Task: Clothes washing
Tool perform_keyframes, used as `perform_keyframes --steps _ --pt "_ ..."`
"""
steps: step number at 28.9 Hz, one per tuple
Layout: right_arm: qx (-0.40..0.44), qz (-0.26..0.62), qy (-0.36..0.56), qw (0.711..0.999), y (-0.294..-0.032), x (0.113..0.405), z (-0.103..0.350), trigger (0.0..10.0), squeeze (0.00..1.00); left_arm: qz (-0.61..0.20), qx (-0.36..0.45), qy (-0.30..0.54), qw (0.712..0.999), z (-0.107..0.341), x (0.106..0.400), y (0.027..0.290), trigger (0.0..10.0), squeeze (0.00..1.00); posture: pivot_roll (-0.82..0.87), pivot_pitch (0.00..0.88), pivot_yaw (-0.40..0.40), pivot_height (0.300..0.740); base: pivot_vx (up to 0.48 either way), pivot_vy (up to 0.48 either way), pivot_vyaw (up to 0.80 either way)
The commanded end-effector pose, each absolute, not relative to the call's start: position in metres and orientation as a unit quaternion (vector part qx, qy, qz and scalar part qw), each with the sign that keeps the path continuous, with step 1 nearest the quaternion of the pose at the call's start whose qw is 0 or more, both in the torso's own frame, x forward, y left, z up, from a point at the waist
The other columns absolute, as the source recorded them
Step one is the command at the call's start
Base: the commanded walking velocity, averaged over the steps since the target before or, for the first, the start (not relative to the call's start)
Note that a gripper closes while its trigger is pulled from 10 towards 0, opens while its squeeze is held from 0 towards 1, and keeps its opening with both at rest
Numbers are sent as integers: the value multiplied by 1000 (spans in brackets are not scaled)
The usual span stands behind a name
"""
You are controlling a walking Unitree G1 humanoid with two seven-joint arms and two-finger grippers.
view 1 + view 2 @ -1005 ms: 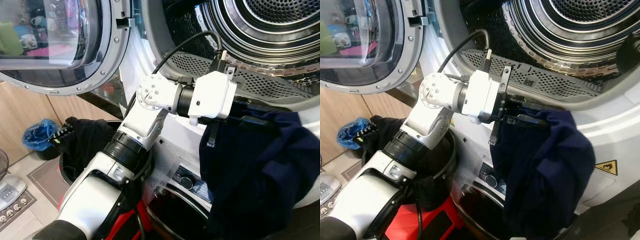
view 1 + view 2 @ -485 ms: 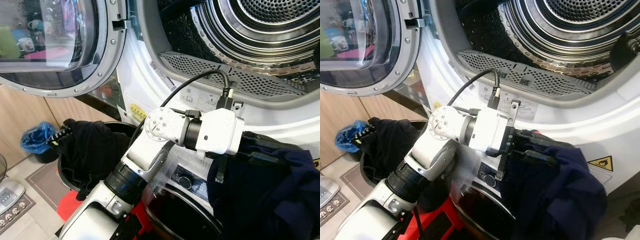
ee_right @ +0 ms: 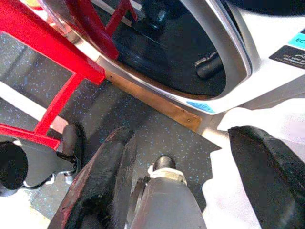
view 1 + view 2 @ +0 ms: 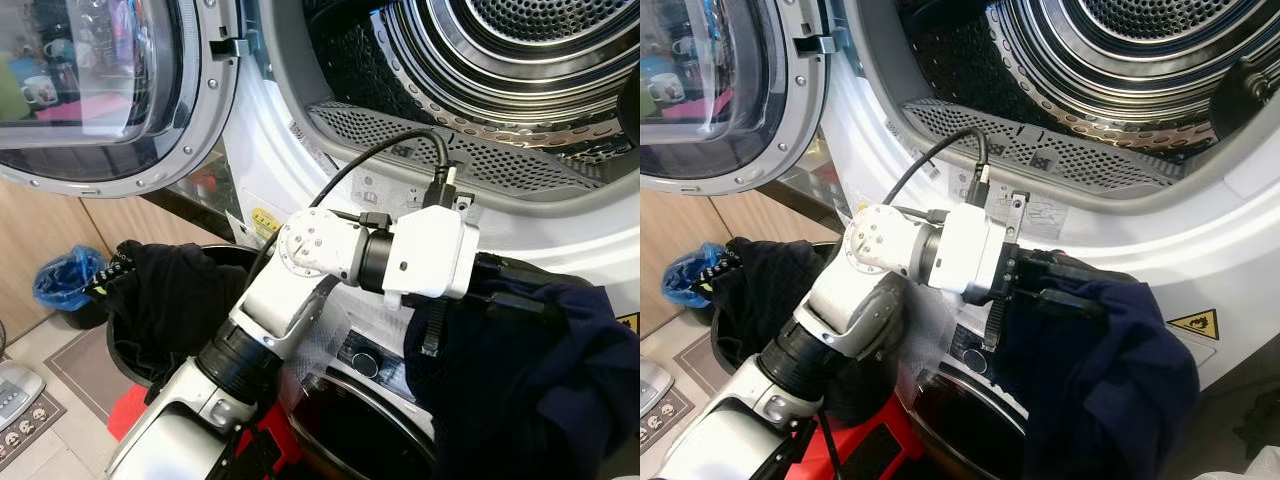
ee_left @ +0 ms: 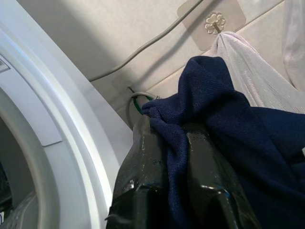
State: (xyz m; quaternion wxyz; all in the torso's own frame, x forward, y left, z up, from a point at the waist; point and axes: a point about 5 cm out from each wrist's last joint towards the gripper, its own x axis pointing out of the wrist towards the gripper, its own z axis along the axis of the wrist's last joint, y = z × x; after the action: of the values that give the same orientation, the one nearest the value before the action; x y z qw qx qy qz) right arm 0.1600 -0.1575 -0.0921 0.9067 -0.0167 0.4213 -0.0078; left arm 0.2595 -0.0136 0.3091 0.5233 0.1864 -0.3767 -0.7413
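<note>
Your left hand [image 4: 1065,290] is clamped on a navy garment [image 4: 520,370], held out in front of the dryer just below the lip of the open drum [image 4: 500,90]. In the left wrist view you can see a fold of the navy cloth pinched between the two black fingers [image 5: 143,181], with the rest of the fabric bunched past the fingertips and spilling off to one side. From the hand the garment hangs down in a heavy drape, covering the white front panel [image 4: 1200,250] under the drum opening and reaching toward the dark round door of the lower machine [image 4: 360,440].

Above the hand sits the perforated strip [image 4: 470,160] at the base of the drum mouth, and beyond that the ribbed metal drum. A black cable [image 4: 370,160] loops up from your wrist housing.

Behind your left arm, back toward the elbow, a dark basket [image 4: 150,330] holds more black clothing [image 4: 170,300]. The round glass door [image 4: 100,90] stands swung open on that same side. A blue bag [image 4: 65,280] lines a small bin further off on the floor.

Your right hand [image 3: 186,162] hangs low with its fingers spread apart, holding nothing, above speckled flooring [image 3: 162,133] near a red stand [image 3: 57,57].
</note>
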Motion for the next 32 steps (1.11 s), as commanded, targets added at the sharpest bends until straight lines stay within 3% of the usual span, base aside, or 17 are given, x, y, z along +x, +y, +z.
perform_keyframes --steps 1,20,32 --pt "-8 -8 434 901 -155 154 -95 10000 0 -734 190 -397 518 318 254 -13 10000 0 83 83 -2 740 0 0 -800" --pt "-10 1 435 900 -152 153 -96 10000 0 -725 188 -399 529 322 254 -13 10000 0 86 88 -1 740 0 40 -800" --pt "-9 -3 427 904 -153 157 -94 10000 0 -726 190 -406 522 323 250 -13 10000 0 91 84 -1 740 0 41 0"
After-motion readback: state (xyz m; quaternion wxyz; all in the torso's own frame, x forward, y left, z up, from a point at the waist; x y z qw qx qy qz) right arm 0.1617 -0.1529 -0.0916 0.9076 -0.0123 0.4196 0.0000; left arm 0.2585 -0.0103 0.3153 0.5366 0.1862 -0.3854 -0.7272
